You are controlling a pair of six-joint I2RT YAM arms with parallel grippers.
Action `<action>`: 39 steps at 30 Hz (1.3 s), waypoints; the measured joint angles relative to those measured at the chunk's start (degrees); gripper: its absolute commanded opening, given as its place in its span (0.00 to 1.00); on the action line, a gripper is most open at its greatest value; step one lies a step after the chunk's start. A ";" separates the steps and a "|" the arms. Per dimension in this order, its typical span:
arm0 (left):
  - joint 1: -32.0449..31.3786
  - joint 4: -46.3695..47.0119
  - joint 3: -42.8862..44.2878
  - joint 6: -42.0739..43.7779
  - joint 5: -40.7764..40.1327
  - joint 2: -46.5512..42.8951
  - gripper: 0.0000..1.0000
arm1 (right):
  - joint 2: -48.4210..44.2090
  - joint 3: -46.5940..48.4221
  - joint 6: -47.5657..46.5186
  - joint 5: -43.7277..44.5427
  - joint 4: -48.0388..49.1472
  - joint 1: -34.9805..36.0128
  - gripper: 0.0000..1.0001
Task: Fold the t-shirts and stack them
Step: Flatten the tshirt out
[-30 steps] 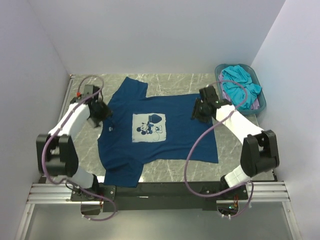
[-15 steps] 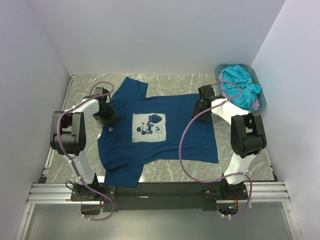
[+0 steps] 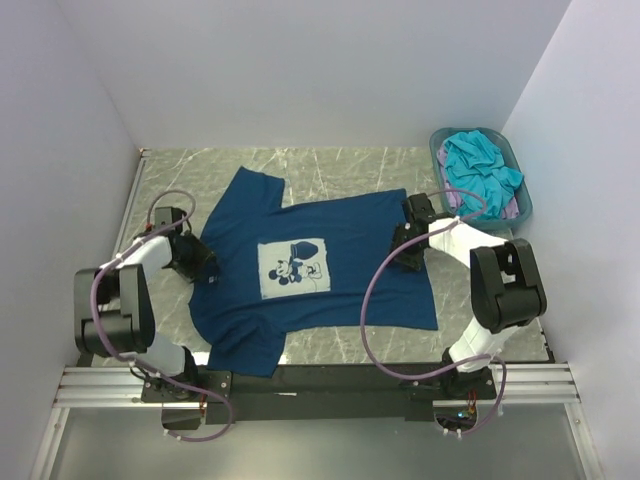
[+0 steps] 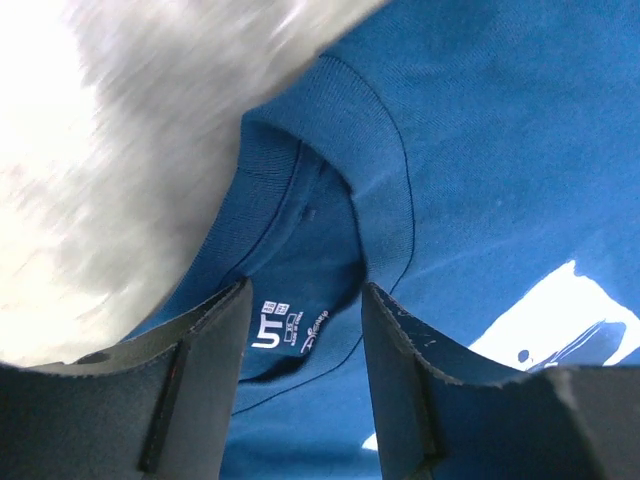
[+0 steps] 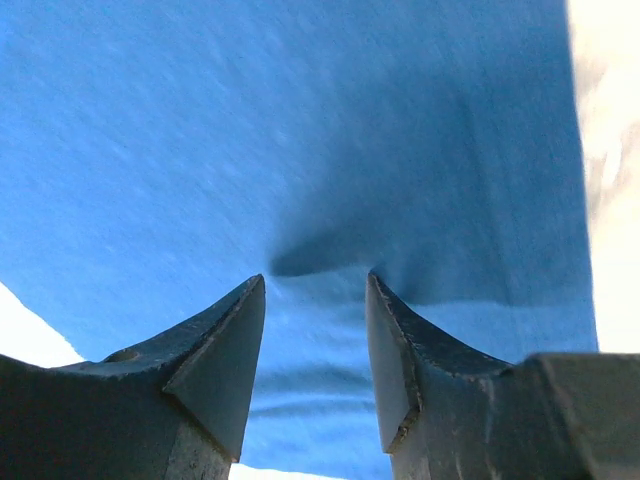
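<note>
The dark navy t-shirt (image 3: pixel 340 285) lies spread on the marble table, white chest print (image 3: pixel 292 268) facing up, collar to the left and hem to the right. My left gripper (image 3: pixel 203 268) is open and low over the collar. In the left wrist view its fingers (image 4: pixel 305 295) straddle the collar and white neck label (image 4: pixel 285 328). My right gripper (image 3: pixel 403 250) is open near the hem side. In the right wrist view its fingertips (image 5: pixel 315 285) rest against the blue cloth (image 5: pixel 250 120), which puckers just ahead of them. The turquoise t-shirt (image 3: pixel 480 170) and the lilac one (image 3: pixel 512 208) lie in the basket.
The teal plastic basket (image 3: pixel 436 150) stands at the back right corner against the right wall. White walls close the table on the left, back and right. Bare marble (image 3: pixel 350 165) shows behind the shirt. The metal rail (image 3: pixel 320 385) with the arm bases runs along the near edge.
Both grippers have moved toward the near edge. The navy shirt has shifted a little nearer and leftward and turned slightly.
</note>
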 measured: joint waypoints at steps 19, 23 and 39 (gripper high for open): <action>0.44 -10.23 28.57 11.34 -11.28 12.46 0.71 | 1.62 20.65 -2.54 3.30 -5.03 0.76 0.50; -0.11 -9.68 31.41 13.79 -12.15 18.62 0.63 | 5.60 25.33 -3.52 4.09 -5.20 0.76 0.50; -1.77 -10.05 36.59 17.99 -12.15 26.88 0.56 | 13.05 32.26 -7.82 7.80 -5.11 0.76 0.50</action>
